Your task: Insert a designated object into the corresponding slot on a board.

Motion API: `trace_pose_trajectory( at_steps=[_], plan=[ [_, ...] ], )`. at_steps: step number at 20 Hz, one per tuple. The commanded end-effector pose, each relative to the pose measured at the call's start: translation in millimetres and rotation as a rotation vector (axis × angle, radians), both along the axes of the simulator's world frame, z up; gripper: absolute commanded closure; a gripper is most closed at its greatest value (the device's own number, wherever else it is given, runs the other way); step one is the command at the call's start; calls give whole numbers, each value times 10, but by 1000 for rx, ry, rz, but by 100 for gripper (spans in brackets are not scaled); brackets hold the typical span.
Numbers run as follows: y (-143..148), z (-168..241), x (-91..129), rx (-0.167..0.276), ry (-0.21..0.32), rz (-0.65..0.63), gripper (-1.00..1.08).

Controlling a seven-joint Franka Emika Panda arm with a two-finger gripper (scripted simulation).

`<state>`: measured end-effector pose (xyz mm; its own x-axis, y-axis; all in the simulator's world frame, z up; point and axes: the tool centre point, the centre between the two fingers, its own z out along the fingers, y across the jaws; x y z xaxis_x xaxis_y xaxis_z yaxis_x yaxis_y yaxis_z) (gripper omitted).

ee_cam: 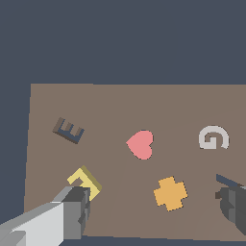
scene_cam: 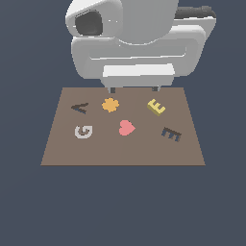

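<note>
A flat brown board (scene_cam: 122,153) lies on a dark blue-grey surface (scene_cam: 120,206). The white robot arm (scene_cam: 137,38) looms over the board's far edge, and its gripper (scene_cam: 133,89) hangs there with the two fingers spread wide apart, holding nothing. One finger (scene_cam: 155,89) sits just beyond the yellow E block (scene_cam: 156,106), which rests on the board toward the exterior view's right, in the far row. In the wrist view that finger (ee_cam: 77,211) partly covers the yellow block. Nearer the camera on the same side lies the dark E-shaped slot (scene_cam: 171,134), unfilled and apart from the block. Across the rest of the board are an orange flower piece (scene_cam: 110,104), a pink heart (scene_cam: 127,128), a grey G (scene_cam: 83,131) and a dark V-shaped recess (scene_cam: 80,108).
</note>
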<state>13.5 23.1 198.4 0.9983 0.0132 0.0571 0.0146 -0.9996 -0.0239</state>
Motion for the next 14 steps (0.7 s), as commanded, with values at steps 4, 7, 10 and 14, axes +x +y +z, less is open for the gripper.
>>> trace_pose_trajectory(
  at_steps=[4,7,10,14],
  plan=[
    [15,-19,-2,0,1,9,-92],
    [60,-75,-10,-2,2,37,-92],
    [135,-169,-26,-4,5,84,-92],
    [280,-358,-70,-9,11,177,-92]
  ],
)
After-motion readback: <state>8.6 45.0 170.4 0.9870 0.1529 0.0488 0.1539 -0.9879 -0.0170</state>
